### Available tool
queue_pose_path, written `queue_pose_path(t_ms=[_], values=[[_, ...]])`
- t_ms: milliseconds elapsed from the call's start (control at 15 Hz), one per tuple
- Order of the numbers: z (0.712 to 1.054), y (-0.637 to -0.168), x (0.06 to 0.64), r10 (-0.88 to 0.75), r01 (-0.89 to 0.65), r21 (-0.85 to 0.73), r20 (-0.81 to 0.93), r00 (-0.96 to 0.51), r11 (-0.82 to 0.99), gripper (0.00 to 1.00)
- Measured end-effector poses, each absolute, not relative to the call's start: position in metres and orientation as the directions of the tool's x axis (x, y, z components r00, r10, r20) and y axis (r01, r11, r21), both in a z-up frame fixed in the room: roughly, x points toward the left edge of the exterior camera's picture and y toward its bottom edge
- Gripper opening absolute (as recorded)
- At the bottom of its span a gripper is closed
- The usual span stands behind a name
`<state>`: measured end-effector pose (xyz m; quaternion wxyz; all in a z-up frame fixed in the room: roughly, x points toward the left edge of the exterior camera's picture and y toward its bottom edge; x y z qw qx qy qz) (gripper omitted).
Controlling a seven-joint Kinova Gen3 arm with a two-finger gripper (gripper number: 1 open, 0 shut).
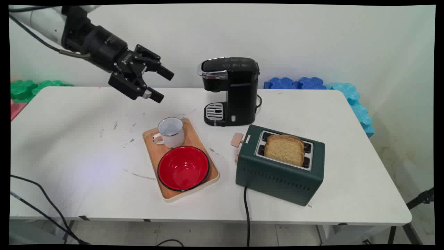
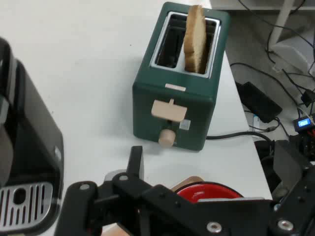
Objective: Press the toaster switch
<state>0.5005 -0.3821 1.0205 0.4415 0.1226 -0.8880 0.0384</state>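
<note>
My gripper [image 1: 165, 86] hangs open and empty in the air, left of the black coffee machine [image 1: 230, 90] and above the table behind the wooden tray [image 1: 154, 152]. Nearest to it is the white enamel mug [image 1: 170, 132], which stands on the tray's far end, with a red bowl [image 1: 183, 168] in front of it. Right of the tray stands a dark green toaster [image 1: 277, 173] with a slice of toast [image 1: 284, 149] in one slot. The hand view looks past my gripper [image 2: 211, 167] at the toaster [image 2: 172, 123], the toast [image 2: 195, 39], the bowl's rim [image 2: 209, 191] and the coffee machine [image 2: 24, 147].
The toaster's black cord [image 1: 247, 215] runs off the table's front edge. Blue foam tiles [image 1: 298, 83] lie behind the table at the right, green ones [image 1: 24, 88] at the left. Black cables [image 1: 41, 205] hang by the front left corner.
</note>
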Motion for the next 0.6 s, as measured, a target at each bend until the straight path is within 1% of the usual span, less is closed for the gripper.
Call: queue_pose_path(t_ms=[267, 467, 600], values=[[1.035, -0.390, 0.478, -0.139, -0.203, 0.018, 0.788, -0.600, 0.979, 1.00], [1.051, -0.402, 0.447, -0.107, -0.164, 0.004, 0.777, -0.621, 0.986, 1.00], [1.056, -0.411, 0.427, -0.077, -0.140, -0.017, 0.765, -0.639, 0.990, 1.00]])
